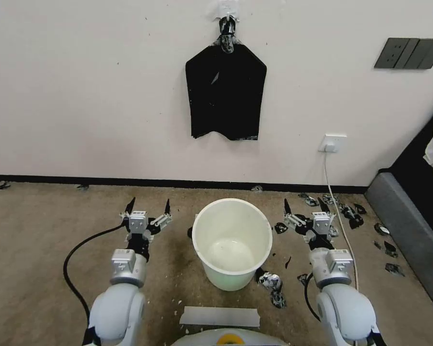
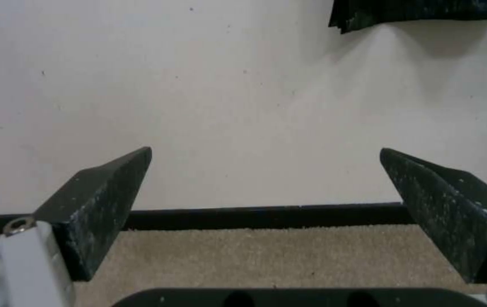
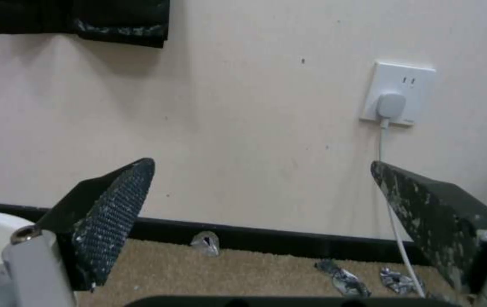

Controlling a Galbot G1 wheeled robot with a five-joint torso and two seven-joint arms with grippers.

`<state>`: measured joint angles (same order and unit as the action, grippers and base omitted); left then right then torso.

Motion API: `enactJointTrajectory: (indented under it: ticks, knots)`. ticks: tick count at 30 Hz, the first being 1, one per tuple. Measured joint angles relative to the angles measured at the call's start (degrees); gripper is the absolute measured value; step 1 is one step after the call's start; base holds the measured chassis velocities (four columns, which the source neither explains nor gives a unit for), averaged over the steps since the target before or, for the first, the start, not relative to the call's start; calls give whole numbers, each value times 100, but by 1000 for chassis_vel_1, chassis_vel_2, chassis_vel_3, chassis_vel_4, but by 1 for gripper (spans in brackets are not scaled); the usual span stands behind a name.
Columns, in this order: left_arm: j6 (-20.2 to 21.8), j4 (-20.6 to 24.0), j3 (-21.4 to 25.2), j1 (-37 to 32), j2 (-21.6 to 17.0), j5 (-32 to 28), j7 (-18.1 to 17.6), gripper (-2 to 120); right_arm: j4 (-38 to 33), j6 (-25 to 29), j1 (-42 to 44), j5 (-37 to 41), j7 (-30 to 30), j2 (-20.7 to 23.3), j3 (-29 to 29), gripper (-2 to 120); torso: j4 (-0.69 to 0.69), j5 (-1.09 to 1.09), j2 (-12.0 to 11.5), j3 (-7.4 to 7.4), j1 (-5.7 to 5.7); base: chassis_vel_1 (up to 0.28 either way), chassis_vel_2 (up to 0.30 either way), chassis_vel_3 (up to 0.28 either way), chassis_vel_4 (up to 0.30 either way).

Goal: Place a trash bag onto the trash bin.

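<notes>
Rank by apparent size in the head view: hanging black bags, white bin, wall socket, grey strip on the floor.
1-2. Black bags on the wall and trash bin: look alike in area; the bin is nearer, so no ranking.
3. Grey strip.
4. Wall socket, smallest.

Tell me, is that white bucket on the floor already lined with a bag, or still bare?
Bare. The trash bin stands upright on the carpet, its cream inside and rim uncovered. The black bags hang on the wall above it.
</notes>
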<state>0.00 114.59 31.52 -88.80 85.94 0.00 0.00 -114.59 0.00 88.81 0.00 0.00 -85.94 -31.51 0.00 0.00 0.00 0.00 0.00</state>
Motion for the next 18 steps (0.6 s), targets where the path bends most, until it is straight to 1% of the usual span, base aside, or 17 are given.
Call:
enactJointTrajectory:
  ticks: [18]
  knots:
    - [0, 0, 0, 0, 0, 0, 0, 100, 0, 0, 0, 0, 0, 0, 0, 100, 0, 0, 0, 0, 0, 0, 0, 0, 0]
